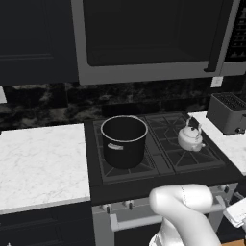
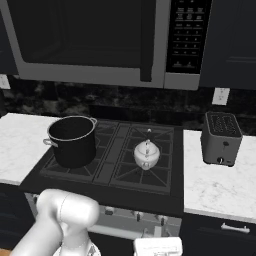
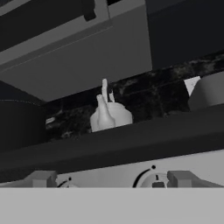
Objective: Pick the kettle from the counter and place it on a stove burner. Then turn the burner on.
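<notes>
Silver-grey kettle (image 1: 190,138) on black stove burner (image 1: 187,144), black pot (image 1: 124,141), white grey-veined counter (image 1: 38,163), grey toaster (image 1: 227,113).

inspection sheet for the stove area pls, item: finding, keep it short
Surface: white marble counter left of the black cooktop, a narrower white strip to its right.
Job's things: kettle stands upright on the stove burner, the cooktop's right-hand grate, not on the counter; no flame seen.
Clutter: large black pot on the left grate; grey toaster on the right strip.
Grippers: gripper open, holding nothing, low in front of the stove's front panel, looking across at the kettle.
Cables: nothing seen.
Surroundings: microwave over the stove, dark cabinets, dark marbled backsplash, white wall outlet.
</notes>
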Tool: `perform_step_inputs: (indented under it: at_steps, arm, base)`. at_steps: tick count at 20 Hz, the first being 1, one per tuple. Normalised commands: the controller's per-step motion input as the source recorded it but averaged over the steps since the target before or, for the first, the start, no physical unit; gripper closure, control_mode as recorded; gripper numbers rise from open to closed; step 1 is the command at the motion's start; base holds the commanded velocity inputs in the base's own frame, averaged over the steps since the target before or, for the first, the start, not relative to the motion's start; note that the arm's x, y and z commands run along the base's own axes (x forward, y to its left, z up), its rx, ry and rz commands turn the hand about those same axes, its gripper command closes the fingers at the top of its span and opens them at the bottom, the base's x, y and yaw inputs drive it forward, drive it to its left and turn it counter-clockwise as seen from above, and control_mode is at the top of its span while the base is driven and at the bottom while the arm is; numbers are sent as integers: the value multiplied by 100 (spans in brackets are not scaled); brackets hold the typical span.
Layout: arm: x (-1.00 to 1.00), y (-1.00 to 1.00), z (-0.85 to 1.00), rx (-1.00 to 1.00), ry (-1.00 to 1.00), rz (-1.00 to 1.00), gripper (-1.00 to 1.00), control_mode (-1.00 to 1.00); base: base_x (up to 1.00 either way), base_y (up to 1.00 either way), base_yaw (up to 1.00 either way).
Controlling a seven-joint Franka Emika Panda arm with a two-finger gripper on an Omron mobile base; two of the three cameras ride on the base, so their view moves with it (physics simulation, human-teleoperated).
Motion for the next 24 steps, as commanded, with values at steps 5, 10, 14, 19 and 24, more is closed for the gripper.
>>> perform_step_inputs:
  at_steps: [5, 10, 14, 19, 24]
  arm:
    - [41, -11, -7, -1, 0, 0, -100, -100]
    - [24, -27, -8, 0, 0, 0, -100, -100]
    - [1, -34, -22, 0, 0, 0, -100, -100]
    - [12, 0, -27, -1, 1, 0, -100, -100]
    - [16, 0, -7, 0, 0, 0, -100, -100]
  base:
    - [0, 0, 0]
    - [0, 0, 0]
    - [0, 0, 0]
    - [0, 0, 0]
    - [0, 0, 0]
